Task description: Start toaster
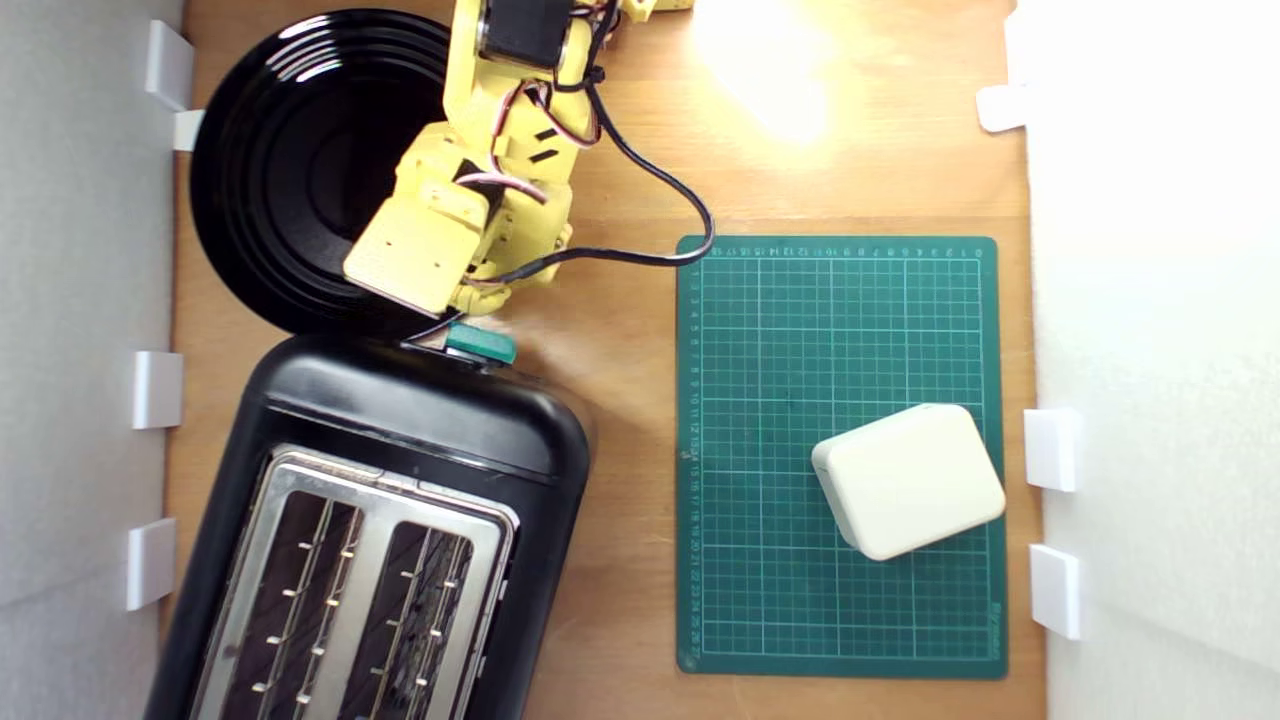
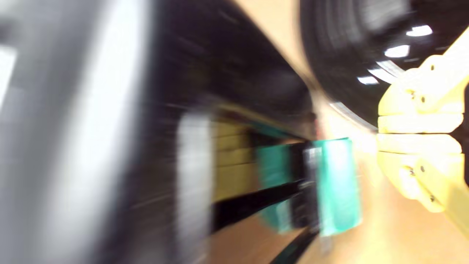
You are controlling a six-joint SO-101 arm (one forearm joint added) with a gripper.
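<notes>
The black toaster (image 1: 420, 420) fills the lower part of the exterior view's left, its silver top plate (image 1: 370, 560) and both slots empty. Its teal lever knob (image 1: 481, 343) sticks out of the end that faces the arm. My yellow gripper (image 1: 476, 298) hangs just above that knob. The wrist view is motion-blurred: the two yellow fingers (image 2: 414, 123) are pressed together with nothing between them, so my gripper (image 2: 381, 134) is shut. The knob (image 2: 339, 185) lies close beside the fingertips, and I cannot tell whether they touch. The toaster (image 2: 220, 66) shows as a dark smear.
A round glossy black plate (image 1: 300, 170) lies behind the toaster, partly under the arm. A green cutting mat (image 1: 840, 330) with a cream box (image 1: 905, 480) on it is at the exterior view's right. The arm's black cable (image 1: 650, 200) loops over the wood. White walls stand on both sides.
</notes>
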